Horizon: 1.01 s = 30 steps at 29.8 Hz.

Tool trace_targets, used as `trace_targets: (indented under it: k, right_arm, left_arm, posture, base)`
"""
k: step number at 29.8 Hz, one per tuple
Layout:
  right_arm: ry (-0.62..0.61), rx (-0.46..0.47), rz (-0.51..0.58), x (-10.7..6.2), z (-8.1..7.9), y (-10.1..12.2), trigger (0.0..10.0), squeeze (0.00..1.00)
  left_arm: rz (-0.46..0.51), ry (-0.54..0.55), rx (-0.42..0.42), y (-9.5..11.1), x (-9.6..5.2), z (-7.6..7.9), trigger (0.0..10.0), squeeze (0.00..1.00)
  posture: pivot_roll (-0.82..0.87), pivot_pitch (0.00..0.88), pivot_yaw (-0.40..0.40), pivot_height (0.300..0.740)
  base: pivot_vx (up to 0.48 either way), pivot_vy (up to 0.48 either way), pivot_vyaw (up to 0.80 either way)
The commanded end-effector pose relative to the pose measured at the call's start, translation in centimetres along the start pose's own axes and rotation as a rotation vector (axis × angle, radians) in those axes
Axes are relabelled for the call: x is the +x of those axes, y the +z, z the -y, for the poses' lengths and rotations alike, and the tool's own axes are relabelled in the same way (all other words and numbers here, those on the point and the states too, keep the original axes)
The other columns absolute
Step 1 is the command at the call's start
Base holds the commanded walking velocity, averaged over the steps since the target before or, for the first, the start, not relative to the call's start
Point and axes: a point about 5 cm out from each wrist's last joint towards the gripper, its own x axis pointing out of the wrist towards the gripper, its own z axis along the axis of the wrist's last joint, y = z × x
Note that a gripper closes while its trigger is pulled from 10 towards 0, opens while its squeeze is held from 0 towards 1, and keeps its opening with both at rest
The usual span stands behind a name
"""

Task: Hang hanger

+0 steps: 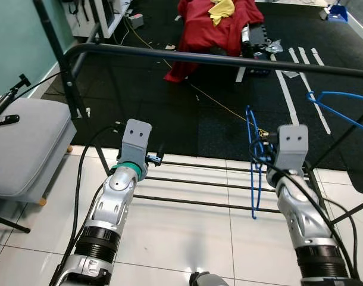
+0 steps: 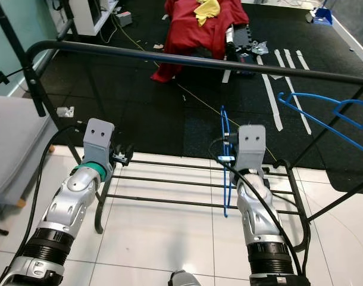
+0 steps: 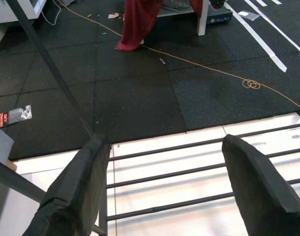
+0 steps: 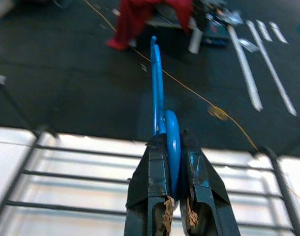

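A blue plastic hanger (image 1: 253, 159) hangs edge-on from my right gripper (image 4: 172, 147), which is shut on it near the hook, below the black top rail (image 1: 217, 58) of a clothes rack. A second blue hanger (image 1: 339, 108) hangs on that rail at the far right. My left gripper (image 3: 165, 182) is open with nothing between its fingers (image 3: 76, 191), held over the rack's lower bars (image 1: 193, 185).
A grey cushioned seat (image 1: 21, 146) stands at the left. Red cloth with a yellow piece (image 1: 214, 27) lies over a low table on the black mat beyond the rack. The rack's slanted side struts (image 1: 62, 65) frame the left. White tape strips (image 1: 300, 89) mark the mat.
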Motion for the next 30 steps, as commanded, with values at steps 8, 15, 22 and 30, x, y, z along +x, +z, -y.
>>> trace_targets:
  k: [8, 15, 22, 30]
  right_arm:
    - [-0.043, -0.127, -0.028, 0.2, 0.3, 0.0, 10.0, 0.0]
    - [-0.071, -0.193, 0.155, -0.4, 0.2, 3.0, 10.0, 0.0]
    - [-0.117, -0.208, 0.299, -0.5, 0.5, 6.8, 10.0, 0.0]
    - [-0.067, -0.049, 0.009, -0.2, 0.1, 0.6, 10.0, 0.0]
  left_arm:
    - [0.0, -0.02, -0.003, -0.3, -0.2, 0.4, 10.0, 0.0]
    - [0.016, -0.026, 0.0, -0.2, -0.4, 0.3, 10.0, 0.0]
    - [0.052, -0.035, -0.002, 0.4, -0.5, 0.2, 10.0, 0.0]
    - [0.006, -0.052, -0.022, -0.7, -0.6, 0.8, 10.0, 0.0]
  posture:
    - [-0.11, 0.058, 0.044, 0.74]
    - [-0.1, 0.052, 0.034, 0.74]
    - [-0.1, 0.047, 0.03, 0.74]
    - [-0.08, 0.051, 0.04, 0.74]
  base:
    - [0.0, 0.0, 0.0]
    - [0.0, 0.0, 0.0]
    - [0.0, 0.0, 0.0]
    - [0.0, 0.0, 0.0]
